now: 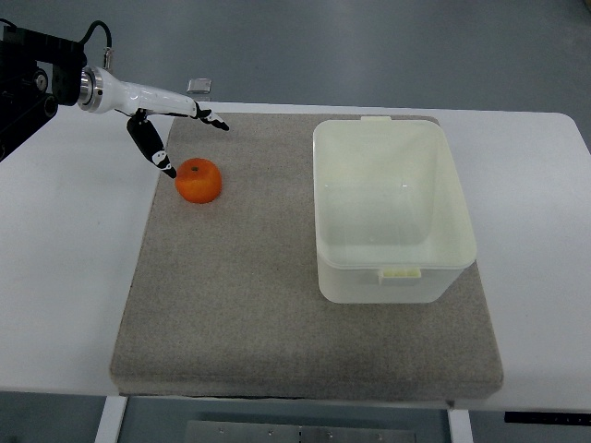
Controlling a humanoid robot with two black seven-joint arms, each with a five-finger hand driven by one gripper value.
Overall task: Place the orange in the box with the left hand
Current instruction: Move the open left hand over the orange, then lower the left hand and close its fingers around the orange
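Left hand point(175, 138): mine, reaching in from the upper left of the frame, fingers spread and grasping nothing; one dark finger points right along the mat's far edge, another angles down toward the fruit.
Contact: the lower fingertip point(165, 167) sits right at the orange's left flank; whether it touches, I cannot tell.
Right hand: not in the picture.
Orange point(199, 180): resting on the grey mat point(249, 305), upper left part of it, stem end facing up, well apart from the box.
Box point(392, 212): pale translucent tub, open-topped and empty, on the right half of the mat, with a small tab on its near rim.
Worktop point(65, 277): white, carrying the mat.
How it should handle: I judge the orange light, firm with a little give, its skin dimpled enough to grip; being round, it may roll away if I nudge it from one side only.
Where to take hold: across its widest middle, fingers on opposite flanks, palm coming over the top.
Stage: I judge the grasp not yet made; lifting and the carry rightward over the box rim remain.
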